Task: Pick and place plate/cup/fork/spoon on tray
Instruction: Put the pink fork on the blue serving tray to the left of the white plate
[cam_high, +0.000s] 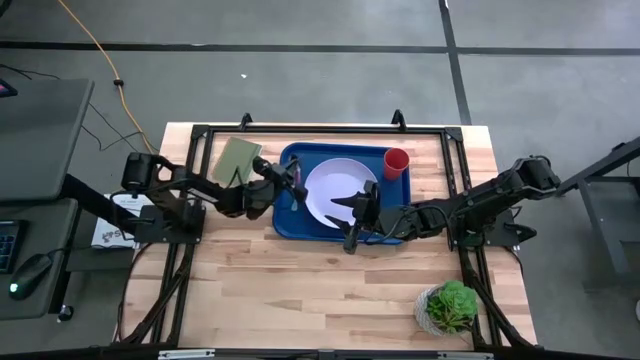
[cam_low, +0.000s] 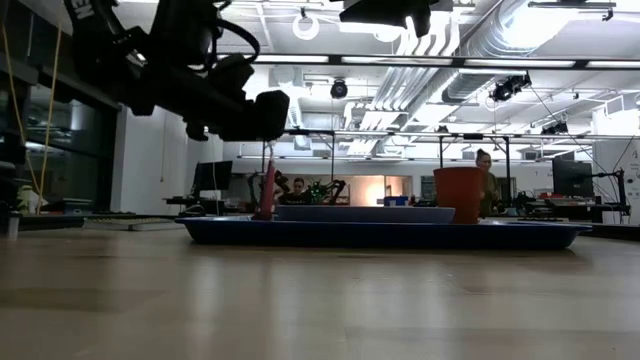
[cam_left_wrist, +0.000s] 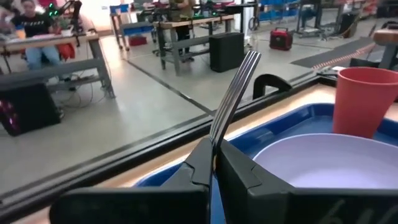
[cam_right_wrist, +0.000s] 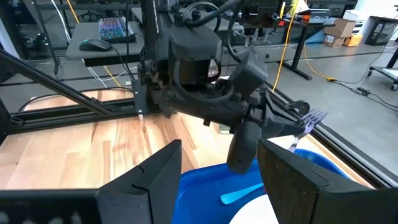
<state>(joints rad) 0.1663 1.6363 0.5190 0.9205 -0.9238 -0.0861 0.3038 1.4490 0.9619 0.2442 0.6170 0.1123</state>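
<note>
The blue tray (cam_high: 289, 225) lies mid-table with the pale plate (cam_high: 330, 190) on it and the red cup (cam_high: 396, 162) standing in its far right corner. The teal-handled spoon (cam_right_wrist: 242, 194) lies on the tray beside the plate. My left gripper (cam_high: 290, 183) is over the tray's left end, shut on the fork (cam_left_wrist: 235, 84). My right gripper (cam_high: 355, 222) is open and empty over the tray's near edge, beside the plate; its fingers (cam_right_wrist: 158, 165) face the left gripper. My left gripper pinches the fork's metal neck (cam_left_wrist: 215, 142), just below the tines, between its two fingers. It comes from the table's left. The tines stick out past the fingertips. The pink handle (cam_low: 267, 190) hangs nearly upright toward the tray; whether its end touches the tray cannot be told.
A flat olive-green rectangle (cam_high: 237, 158) lies left of the tray at the far side. A potted green plant (cam_high: 450, 305) stands at the near right corner. Bare wood lies along the near side (cam_high: 300, 290). People sit at benches beyond the table (cam_left_wrist: 34, 25).
</note>
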